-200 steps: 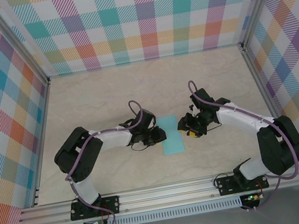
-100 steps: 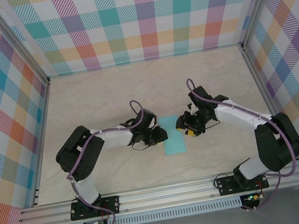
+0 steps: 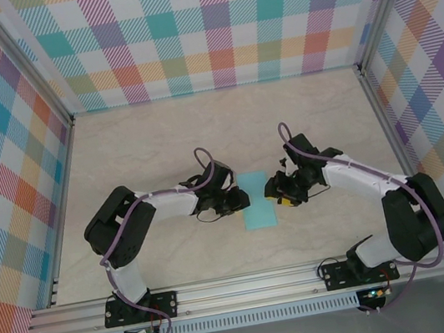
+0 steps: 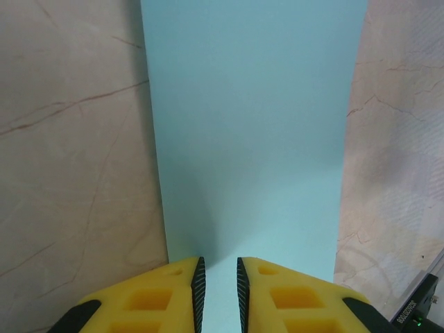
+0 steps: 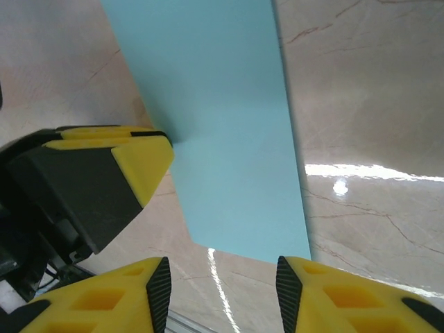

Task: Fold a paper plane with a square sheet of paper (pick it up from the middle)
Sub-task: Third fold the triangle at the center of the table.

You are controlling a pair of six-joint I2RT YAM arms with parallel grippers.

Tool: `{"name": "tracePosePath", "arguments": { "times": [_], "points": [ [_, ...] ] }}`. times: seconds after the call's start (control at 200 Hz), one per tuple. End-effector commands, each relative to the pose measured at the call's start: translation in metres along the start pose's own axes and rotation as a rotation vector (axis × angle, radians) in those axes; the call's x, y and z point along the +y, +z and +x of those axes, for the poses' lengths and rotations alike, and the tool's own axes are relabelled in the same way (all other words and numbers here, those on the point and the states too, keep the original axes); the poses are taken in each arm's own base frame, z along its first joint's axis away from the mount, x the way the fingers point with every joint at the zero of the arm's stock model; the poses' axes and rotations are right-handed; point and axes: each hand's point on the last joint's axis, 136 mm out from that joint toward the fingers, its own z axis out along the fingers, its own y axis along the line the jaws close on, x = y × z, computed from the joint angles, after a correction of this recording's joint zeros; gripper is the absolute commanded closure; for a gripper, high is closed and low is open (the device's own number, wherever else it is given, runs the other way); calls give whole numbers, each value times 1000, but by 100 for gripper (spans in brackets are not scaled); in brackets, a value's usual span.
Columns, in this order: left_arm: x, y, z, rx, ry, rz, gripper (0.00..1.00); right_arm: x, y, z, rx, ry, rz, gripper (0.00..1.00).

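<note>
From above, the flat, light cyan folded paper [image 3: 255, 205] lies on the pale table [image 3: 151, 144] between the two claws. In the left wrist view, the left claw [image 4: 218, 284] is nearly closed at its edge; I cannot tell if it pinches. In the right wrist view, the right claw [image 5: 220, 284] is open above it.

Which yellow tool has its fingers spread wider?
The right tool: its yellow fingers stand wide apart near the light cyan folded paper, while the left tool holds its fingers nearly together.
</note>
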Motion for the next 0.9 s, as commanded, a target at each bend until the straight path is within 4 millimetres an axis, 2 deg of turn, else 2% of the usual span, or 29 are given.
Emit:
{"name": "tracePosePath", "arguments": {
  "times": [0.0,0.195,0.5,0.625,0.9],
  "points": [
    [5,6,2,6,0,-46,78,6,9,-1,29,-47,-51,57],
    [2,4,-3,-15,1,-53,79,-8,14,-10,3,-50,12,53],
    [-8,-8,-10,-58,3,-35,79,-23,27,-4,42,-22,29,52],
    [-12,-5,-9,-53,-3,1,79,-25,31,-2,55,-15,25,53],
    [-6,0,-10,-46,0,-24,79,-17,39,0,71,-9,-47,55]
  ]
}}
